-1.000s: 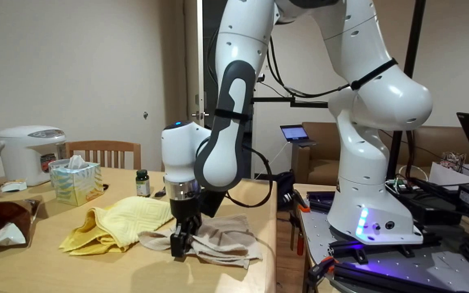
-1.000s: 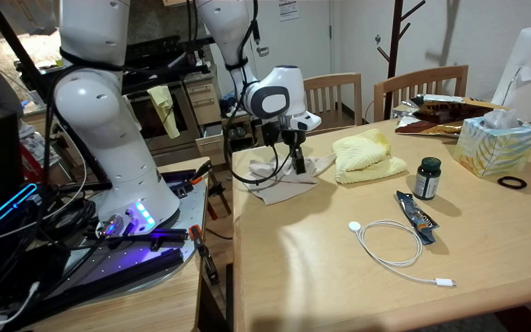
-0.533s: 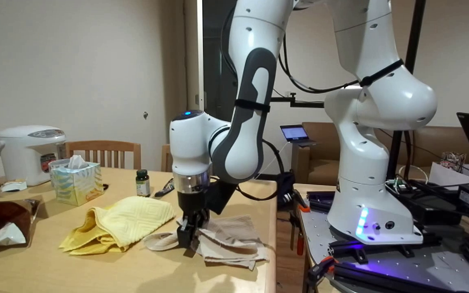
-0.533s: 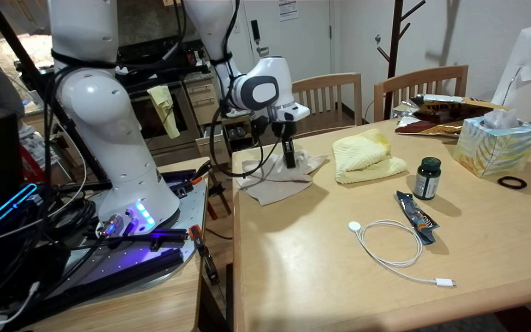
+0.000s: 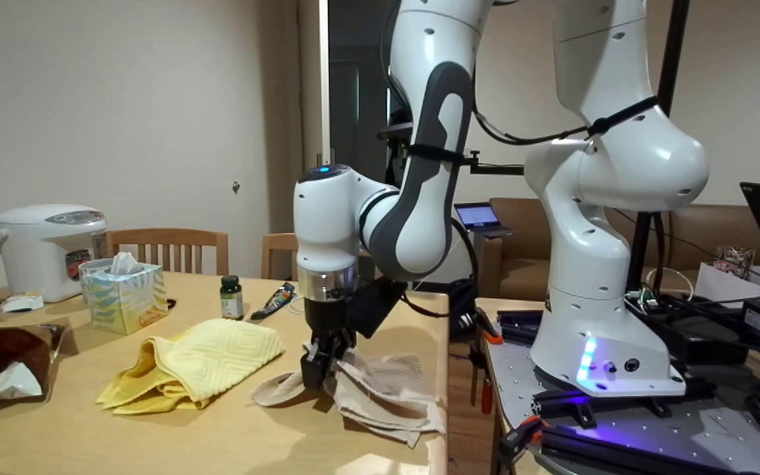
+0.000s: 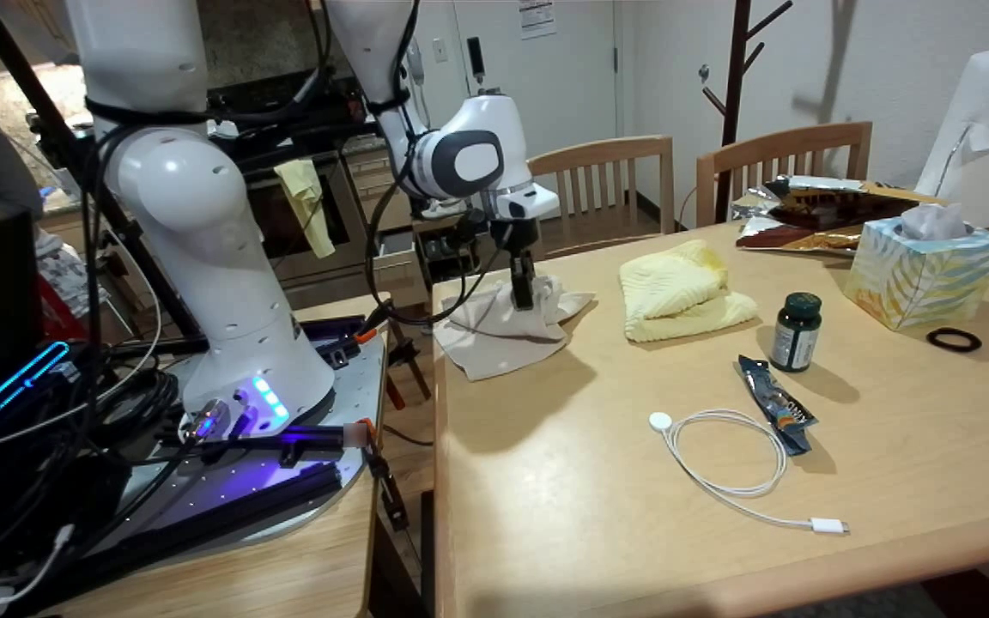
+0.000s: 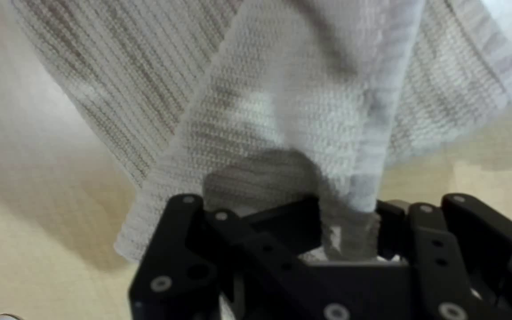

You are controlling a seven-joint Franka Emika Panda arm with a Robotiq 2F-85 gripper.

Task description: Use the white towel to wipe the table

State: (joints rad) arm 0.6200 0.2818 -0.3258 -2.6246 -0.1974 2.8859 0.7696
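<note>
The white towel is beige-white, ribbed and crumpled. It lies by the table's edge nearest the robot base in both exterior views [image 5: 390,396] [image 6: 499,343]. It fills much of the wrist view [image 7: 260,102]. My gripper points down over it in both exterior views [image 5: 320,376] [image 6: 523,296]. In the wrist view the gripper [image 7: 348,222] is closed on a bunched fold of the towel, which stands up between the fingers. The rest of the towel drapes over the table [image 5: 156,442]. The fingertips are partly hidden by the cloth.
A folded yellow towel [image 5: 208,359] lies beside the white one. Farther off are a green bottle [image 6: 797,333], a snack bar [image 6: 776,403], a white cable [image 6: 726,463], a tissue box [image 6: 924,266] and a black ring [image 6: 954,340]. Foil bags [image 6: 829,215] and a paper towel roll [image 6: 984,137] stand beyond.
My gripper has moved toward the robot base and slightly up, dragging the white towel along toward the table's edge. The yellow towel and other objects have not moved.
</note>
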